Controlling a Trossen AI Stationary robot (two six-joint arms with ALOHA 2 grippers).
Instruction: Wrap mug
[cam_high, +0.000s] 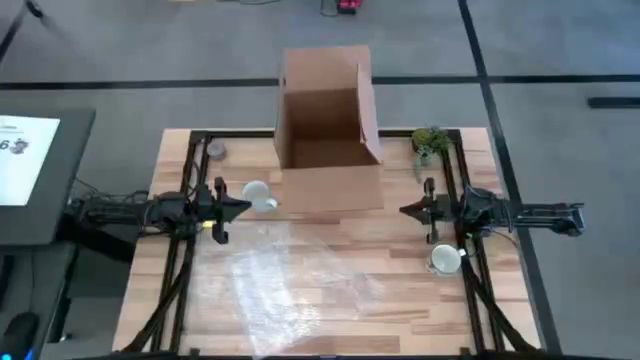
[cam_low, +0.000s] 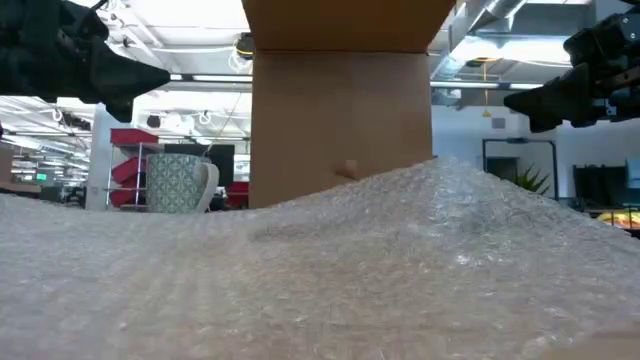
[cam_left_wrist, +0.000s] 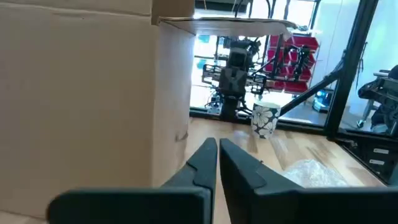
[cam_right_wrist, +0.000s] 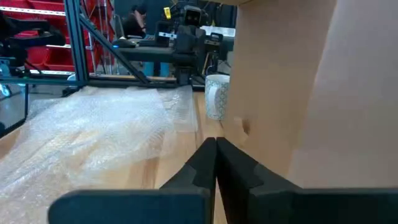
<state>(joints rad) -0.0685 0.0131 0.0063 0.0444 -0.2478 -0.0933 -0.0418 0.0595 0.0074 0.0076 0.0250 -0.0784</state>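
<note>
I count two mugs on my worktop (cam_high: 330, 240): one patterned mug (cam_high: 258, 195) by the box's left corner, and a second mug (cam_high: 445, 259) near my right arm. There is one cardboard box (cam_high: 326, 130), standing open. One sheet of bubble wrap (cam_high: 290, 280) lies spread across the wood. One small potted plant (cam_high: 431, 141) sits at the far right corner, and one small round object (cam_high: 216, 151) at the far left. I have two grippers, my left gripper (cam_high: 243, 207) and my right gripper (cam_high: 407, 210).
</note>
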